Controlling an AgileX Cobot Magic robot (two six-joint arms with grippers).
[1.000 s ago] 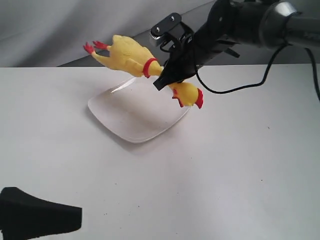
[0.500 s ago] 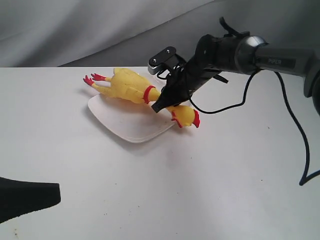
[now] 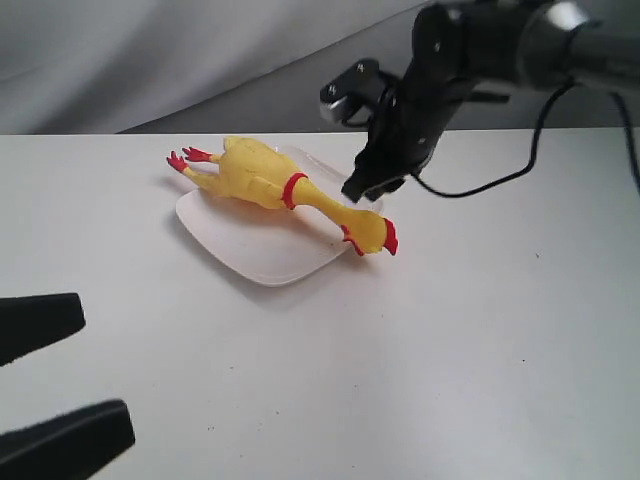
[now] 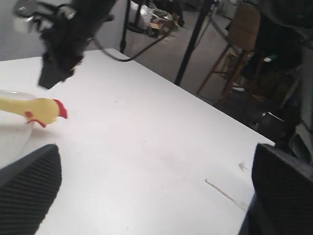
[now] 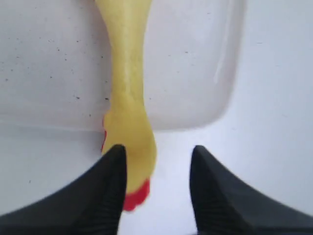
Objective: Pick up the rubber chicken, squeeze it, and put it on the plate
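Observation:
The yellow rubber chicken (image 3: 270, 180) lies across the white plate (image 3: 250, 250), its red feet past the plate's far left rim and its head with red comb (image 3: 372, 236) hanging over the right rim. My right gripper (image 3: 362, 188) hovers open just above the neck and head, holding nothing. The right wrist view shows the chicken's neck (image 5: 128, 73) and head between the spread black fingers (image 5: 107, 186), over the plate (image 5: 195, 63). My left gripper (image 3: 45, 385) stands open at the near left; the left wrist view shows the chicken's head (image 4: 41, 110) far off.
The white table (image 3: 450, 350) spreads around the plate. A black cable (image 3: 480, 180) hangs from the right arm. Chairs and stands (image 4: 234, 44) crowd the floor beyond the table's edge in the left wrist view.
The right gripper lowered the chicken onto the plate, opened, and rose off it. The left gripper's fingers have turned at the near left.

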